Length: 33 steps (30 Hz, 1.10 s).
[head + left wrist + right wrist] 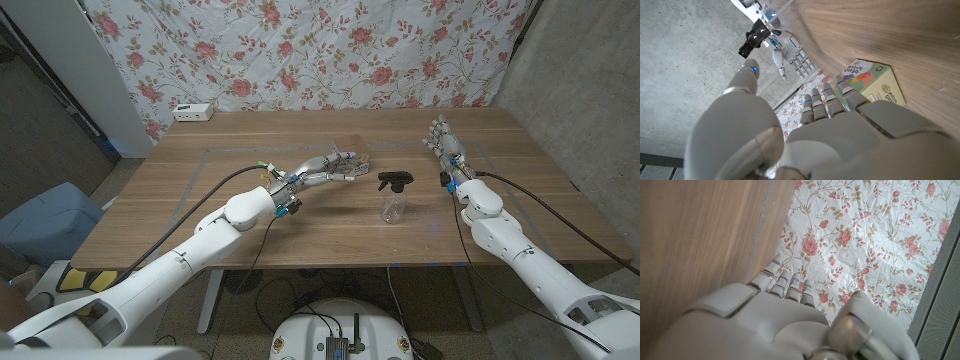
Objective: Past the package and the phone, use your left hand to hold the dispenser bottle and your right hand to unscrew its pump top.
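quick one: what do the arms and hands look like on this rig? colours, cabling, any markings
Both arms have white, rounded shell segments. The left hand and right hand are silver-grey metal with segmented fingers. A black cable runs outside each arm to the wrist. The left wrist carries small blue and green fittings, the right wrist a small blue one. The left wrist view shows a blue light on a fingertip. No readable markings.

The bottle (394,205) is small and clear with a black trigger top (393,180). It stands upright on the surface (300,235), just past the fingertips of my left hand (330,168) and apart from them. A colourful printed package (872,81) lies flat just beyond that hand's fingers.
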{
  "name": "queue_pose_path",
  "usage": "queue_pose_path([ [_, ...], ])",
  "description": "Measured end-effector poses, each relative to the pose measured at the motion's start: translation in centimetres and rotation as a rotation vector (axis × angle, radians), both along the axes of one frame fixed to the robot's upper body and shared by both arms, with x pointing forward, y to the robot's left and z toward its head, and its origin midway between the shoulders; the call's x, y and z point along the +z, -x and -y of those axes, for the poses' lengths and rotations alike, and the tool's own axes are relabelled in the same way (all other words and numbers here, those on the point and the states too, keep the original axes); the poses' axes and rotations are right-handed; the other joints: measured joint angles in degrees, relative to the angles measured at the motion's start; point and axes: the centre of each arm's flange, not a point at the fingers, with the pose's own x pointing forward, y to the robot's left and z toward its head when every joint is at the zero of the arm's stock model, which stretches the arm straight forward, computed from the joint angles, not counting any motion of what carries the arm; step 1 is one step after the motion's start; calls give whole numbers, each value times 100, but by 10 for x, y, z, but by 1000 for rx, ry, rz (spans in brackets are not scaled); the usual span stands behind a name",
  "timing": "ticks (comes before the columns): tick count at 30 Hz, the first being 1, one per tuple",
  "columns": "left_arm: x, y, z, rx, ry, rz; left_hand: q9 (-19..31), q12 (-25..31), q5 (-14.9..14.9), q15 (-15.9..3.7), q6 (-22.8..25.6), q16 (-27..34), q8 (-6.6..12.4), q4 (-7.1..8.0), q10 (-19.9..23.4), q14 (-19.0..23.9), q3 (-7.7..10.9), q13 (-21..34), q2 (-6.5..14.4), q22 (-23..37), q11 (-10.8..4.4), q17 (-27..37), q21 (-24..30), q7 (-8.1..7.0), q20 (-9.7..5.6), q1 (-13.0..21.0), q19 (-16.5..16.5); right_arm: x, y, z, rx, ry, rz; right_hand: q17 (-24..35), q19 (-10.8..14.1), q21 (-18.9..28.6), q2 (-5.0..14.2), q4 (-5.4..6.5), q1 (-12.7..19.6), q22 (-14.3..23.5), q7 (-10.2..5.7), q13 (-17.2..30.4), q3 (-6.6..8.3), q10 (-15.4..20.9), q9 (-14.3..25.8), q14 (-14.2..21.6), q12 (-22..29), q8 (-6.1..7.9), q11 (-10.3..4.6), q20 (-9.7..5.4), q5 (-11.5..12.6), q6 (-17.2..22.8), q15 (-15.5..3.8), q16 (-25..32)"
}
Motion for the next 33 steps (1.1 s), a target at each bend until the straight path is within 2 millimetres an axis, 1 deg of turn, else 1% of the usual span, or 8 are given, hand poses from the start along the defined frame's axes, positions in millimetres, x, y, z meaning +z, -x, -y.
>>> queue_pose_path([
  [3, -3, -3, 3, -14, -11, 1, 0, 0, 0, -4, 0, 0, 0, -12, 0, 4, -12, 0, -9, 0, 0, 0, 0, 0, -6, 51, -6, 0, 0, 0, -2, 3, 0, 0, 0, 0, 0, 0, 0, 0, 0, 0, 0, 0, 0, 0, 0, 0, 0, 0, 0, 0, 0, 0],
  [5, -6, -7, 4, -10, -12, -8, 0, 0, 0, -31, 30, 0, 0, 0, 21, 32, -47, 0, 3, 0, -19, 0, 0, -29, -5, 64, -6, 0, 0, 0, -3, 5, 0, 0, 0, 0, 0, 0, 0, 0, 0, 0, 0, 0, 0, 0, 0, 0, 0, 0, 0, 0, 0, 0],
  [15, -14, -15, 13, -57, -51, -1, 0, 0, 0, -3, 32, 0, 0, 1, 76, 65, -95, 0, 3, 0, -50, 0, 0, -31, -5, 169, -6, -5, 3, -2, -7, 10, 3, 1, 0, 0, 0, 0, 0, 0, 0, 0, 0, 0, 0, 0, 0, 0, 0, 0, 0, 0, 0, 0],
  [18, -17, -20, 16, -66, -57, -6, 0, 0, 35, -11, 103, 0, 0, 0, 120, 135, -143, 0, 4, 0, -74, 1, 0, -101, -36, 214, 26, -5, 4, -2, -9, 11, 8, 1, 0, 0, 0, 0, 0, 0, 0, 0, 0, 0, 0, 0, 0, 0, 0, 0, 0, 0, 0, 0],
  [20, -18, -21, 18, -74, -60, -4, 0, 0, 35, -23, 103, 0, 0, 24, 127, 167, -166, 0, 0, 0, -81, 1, 0, -102, -35, 259, 25, -6, 4, -2, -9, 11, 14, 1, 0, 0, 0, 0, 0, 0, 0, 0, 0, 0, 0, 0, 0, 0, 0, 0, 0, 0, 0, 0],
  [24, -21, -27, 23, -92, -71, -3, 0, 0, 55, -1, 144, 0, 0, 8, 180, 207, -218, 0, 3, 0, -90, 1, 0, -142, -35, 320, 25, -10, 4, -1, -11, 8, 14, 1, 0, 0, 0, 0, 0, 0, 0, 0, 0, 0, 0, 0, 0, 0, 0, 0, 0, 0, 0, 0],
  [29, -23, -33, 29, -111, -86, -1, 0, 0, 79, -30, 144, 0, 0, 1, 232, 237, -287, -26, -40, 0, -100, 1, 0, -142, -35, 409, 25, -13, 5, -1, -12, 6, 17, 1, 0, 0, 0, 0, 0, 0, 0, 0, 0, 0, 0, 0, 0, 0, 0, 0, 0, 0, 0, 0],
  [33, -24, -35, 36, -136, -105, 3, -1, 0, 83, -10, 143, 0, 0, 12, 259, 257, -337, -13, -16, 0, -92, 1, 0, -142, -35, 445, 25, -16, 5, 0, -12, 7, 19, 1, 0, 0, 0, 0, 0, 0, 0, 0, 0, -1, 0, 0, 0, 0, 0, 0, 0, 0, 0, 0],
])
